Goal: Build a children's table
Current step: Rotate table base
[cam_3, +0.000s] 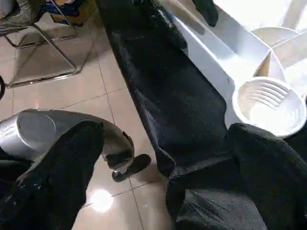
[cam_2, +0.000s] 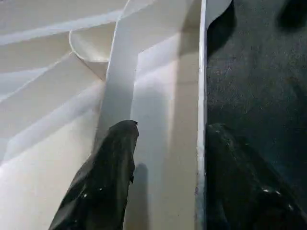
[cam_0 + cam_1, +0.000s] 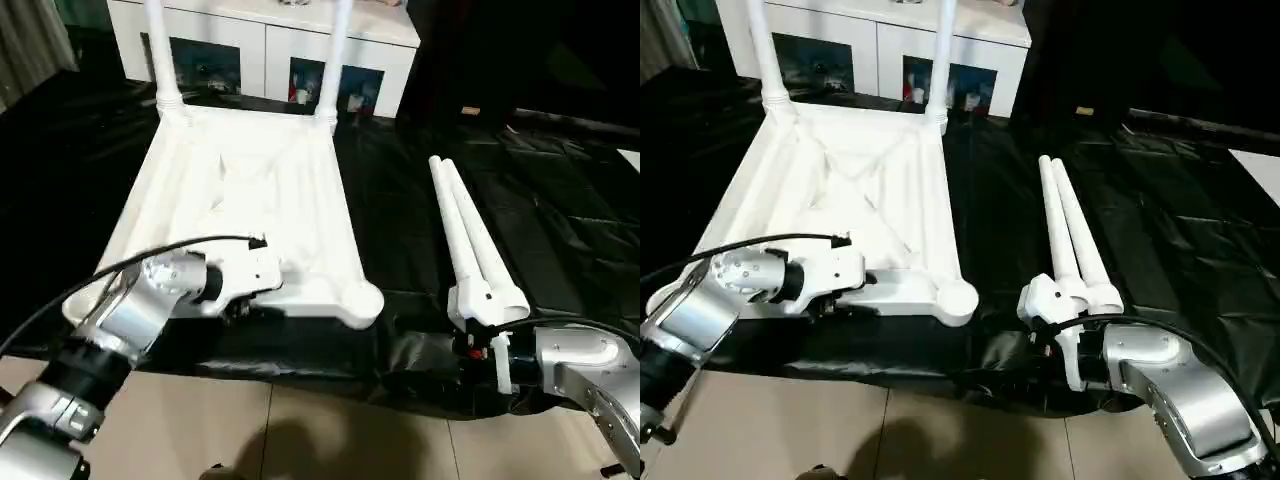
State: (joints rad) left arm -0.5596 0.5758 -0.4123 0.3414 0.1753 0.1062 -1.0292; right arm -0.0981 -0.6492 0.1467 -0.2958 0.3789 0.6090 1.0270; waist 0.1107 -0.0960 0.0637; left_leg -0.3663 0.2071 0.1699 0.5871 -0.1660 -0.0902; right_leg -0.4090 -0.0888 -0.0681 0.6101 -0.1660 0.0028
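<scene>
Children's table (image 3: 250,200) upside down, centre-left; my left gripper (image 2: 165,158) pinches its near rim. Right gripper (image 1: 163,158) wide open, empty. I'd brace top, approach loose legs (image 3: 470,240) squarely.

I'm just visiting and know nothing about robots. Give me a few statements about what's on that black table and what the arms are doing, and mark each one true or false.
1. The children's table lies upside down, ribbed underside up. True.
2. All four legs are fitted. False: two stand in the far corner sockets, and two loose legs lie on the black sheet.
3. The left gripper has its jaws astride the tabletop's near rim. True.
4. The right gripper carries a leg. False: its jaws are open and hold nothing.
5. The near corner socket is empty. True.
</scene>
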